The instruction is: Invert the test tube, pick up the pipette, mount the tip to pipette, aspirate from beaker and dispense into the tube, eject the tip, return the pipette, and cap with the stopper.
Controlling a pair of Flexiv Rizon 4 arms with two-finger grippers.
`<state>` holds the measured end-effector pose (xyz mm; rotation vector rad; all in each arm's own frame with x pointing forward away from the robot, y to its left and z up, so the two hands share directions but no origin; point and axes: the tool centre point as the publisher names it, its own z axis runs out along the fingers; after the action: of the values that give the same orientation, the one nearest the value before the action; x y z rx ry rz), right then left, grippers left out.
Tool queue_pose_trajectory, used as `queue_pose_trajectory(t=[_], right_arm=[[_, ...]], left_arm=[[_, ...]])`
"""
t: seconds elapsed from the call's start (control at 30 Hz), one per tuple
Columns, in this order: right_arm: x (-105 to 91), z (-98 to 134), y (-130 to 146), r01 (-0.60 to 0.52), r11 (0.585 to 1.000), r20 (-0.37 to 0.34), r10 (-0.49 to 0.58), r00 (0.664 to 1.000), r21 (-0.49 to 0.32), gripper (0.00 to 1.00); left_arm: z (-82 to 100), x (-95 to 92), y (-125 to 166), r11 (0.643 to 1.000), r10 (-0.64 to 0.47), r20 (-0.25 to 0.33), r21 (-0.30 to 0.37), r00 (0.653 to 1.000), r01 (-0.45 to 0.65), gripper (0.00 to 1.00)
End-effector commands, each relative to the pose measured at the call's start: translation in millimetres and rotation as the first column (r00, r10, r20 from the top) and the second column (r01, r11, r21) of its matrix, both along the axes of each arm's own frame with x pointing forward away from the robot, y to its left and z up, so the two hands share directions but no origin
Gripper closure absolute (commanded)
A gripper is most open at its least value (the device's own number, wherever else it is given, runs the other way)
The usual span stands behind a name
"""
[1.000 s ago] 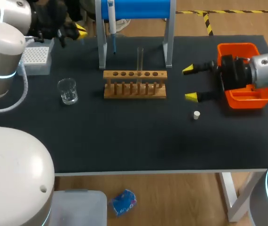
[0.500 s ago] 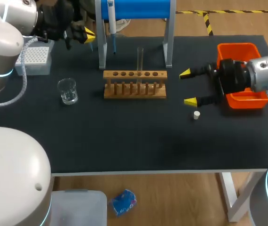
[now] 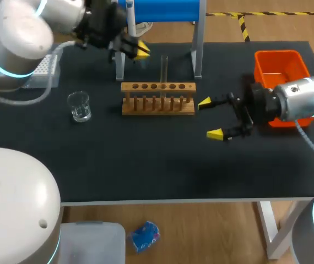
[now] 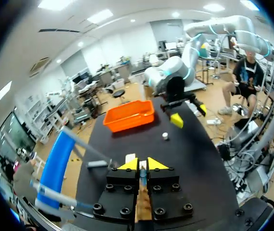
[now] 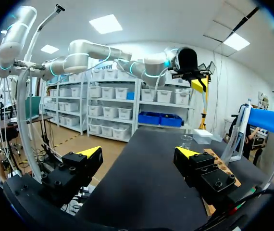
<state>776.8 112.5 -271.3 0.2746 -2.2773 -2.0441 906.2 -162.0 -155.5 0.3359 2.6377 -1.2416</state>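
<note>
Where the test tube (image 3: 163, 69) stands: upright in the wooden rack (image 3: 157, 105) at the middle of the table (image 3: 146, 165), free of both hands.
Left hand (image 3: 141, 51): at the tube's 10 o'clock, level with its top, fingers drawn narrow and holding a pipette tip. It is likely carrying the tip over to the right hand.
Right hand (image 3: 209, 118): at the rack's 4 o'clock, fingers spread wide and empty, seemingly moving in to take the tip from the left hand.
Stopper (image 4: 165, 136): small and white, on the table just by the right hand in the left wrist view. The head view hides it.
Pipette (image 3: 130, 11): hanging in the blue-topped stand (image 3: 162, 10) at the rack's 11 o'clock, untouched.
Beaker (image 3: 80, 106): at the rack's 9 o'clock, out of both arms' way.
Tip box (image 3: 45, 66): at the beaker's 11 o'clock.
Orange bin (image 3: 278, 63): at the rack's 2 o'clock, presumably for the ejected tip.
</note>
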Motion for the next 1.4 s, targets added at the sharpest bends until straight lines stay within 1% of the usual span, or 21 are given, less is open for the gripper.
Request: queue_pose_trajectory(t=[0.03,0.13,0.17,0.63,0.7,0.83,0.87,0.93,0.97,1.07,1.1,1.3,1.33,1.4], right_arm=[[11.5,-5,13,-0.012,1.000,0.001,0.012,1.000,0.022,0.00],[17.6,-3,19,-0.002,1.000,0.008,0.001,1.000,0.030,0.00],[19.8,-2,20,0.013,1.000,0.014,-0.013,1.000,0.024,0.00],[19.8,-2,20,0.013,1.000,0.014,-0.013,1.000,0.024,0.00],[19.8,-2,20,0.013,1.000,0.014,-0.013,1.000,0.024,0.00],[19.8,-2,20,0.013,1.000,0.014,-0.013,1.000,0.024,0.00],[19.8,-2,20,0.013,1.000,0.014,-0.013,1.000,0.024,0.00],[19.8,-2,20,0.013,1.000,0.014,-0.013,1.000,0.024,0.00],[19.8,-2,20,0.013,1.000,0.014,-0.013,1.000,0.024,0.00],[19.8,-2,20,0.013,1.000,0.014,-0.013,1.000,0.024,0.00],[19.8,-2,20,0.013,1.000,0.014,-0.013,1.000,0.024,0.00],[19.8,-2,20,0.013,1.000,0.014,-0.013,1.000,0.024,0.00],[19.8,-2,20,0.013,1.000,0.014,-0.013,1.000,0.024,0.00],[19.8,-2,20,0.013,1.000,0.014,-0.013,1.000,0.024,0.00]], left_arm=[[5.1,-4.7,-26,0.995,-0.072,-0.052,0.071,0.996,0.076,1.00],[3.0,-19.2,-40,0.987,-0.121,-0.087,0.092,0.989,0.129,1.00],[2.3,-23.2,-42,0.988,-0.123,-0.098,0.086,0.988,0.132,1.00],[2.3,-23.2,-42,0.988,-0.123,-0.098,0.086,0.988,0.132,1.00],[-2.9,-25.9,-47,0.991,-0.112,-0.106,0.062,0.988,0.119,1.00],[-21.1,-48.1,-66,0.997,-0.071,-0.150,0.003,0.986,0.073,1.00],[-25.5,-55.2,-71,0.998,-0.068,-0.156,0.001,0.985,0.069,1.00],[-32.5,-68.9,-79,0.999,-0.044,-0.167,-0.026,0.985,0.041,1.00],[-35.7,-75.1,-83,0.999,-0.041,-0.173,-0.025,0.984,0.037,1.00],[-37.7,-90.2,-94,1.000,-0.013,-0.175,-0.028,0.985,0.008,1.00],[-37.2,-94.1,-96,0.999,-0.006,-0.167,-0.033,0.986,0.001,1.00],[-35.5,-109.4,-105,0.999,0.041,-0.164,0.004,0.986,-0.041,1.00],[-35.9,-111.5,-106,0.998,0.057,-0.163,0.017,0.985,-0.055,1.00],[-38.2,-114.0,-110,0.998,0.055,-0.171,0.045,0.984,-0.048,1.00]])
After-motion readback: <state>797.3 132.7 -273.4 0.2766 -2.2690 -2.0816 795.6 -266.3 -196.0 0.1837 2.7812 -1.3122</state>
